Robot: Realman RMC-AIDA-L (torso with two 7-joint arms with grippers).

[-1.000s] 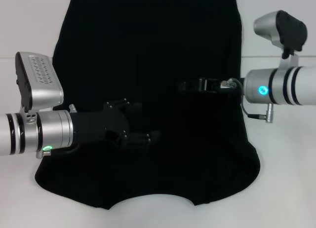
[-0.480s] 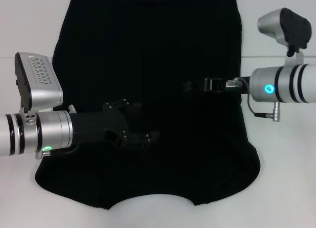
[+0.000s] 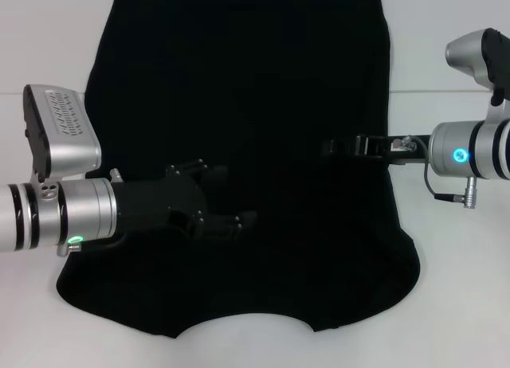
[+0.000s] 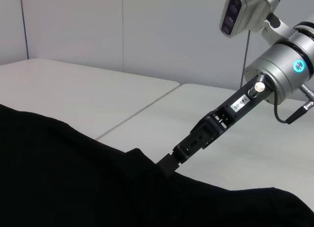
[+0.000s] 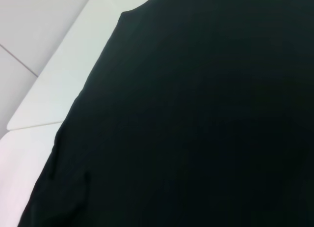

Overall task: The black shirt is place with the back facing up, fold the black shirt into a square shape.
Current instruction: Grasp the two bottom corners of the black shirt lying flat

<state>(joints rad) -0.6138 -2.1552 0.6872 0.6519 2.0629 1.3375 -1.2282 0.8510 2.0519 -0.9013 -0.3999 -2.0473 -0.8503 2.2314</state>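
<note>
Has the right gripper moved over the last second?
Yes. In the head view the right gripper has drawn back toward the robot's right, nearer the right edge of the black shirt. The shirt and left gripper have not shifted.

right gripper (image 3: 331,147) drawn back toward black shirt's (image 3: 239,81) right edge

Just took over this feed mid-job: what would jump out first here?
A large plain black soft cloth T-shirt lies spread across the white table, filling most of the head view. The left hand is over the shirt's near left part; the right hand reaches in from its right edge.
</note>
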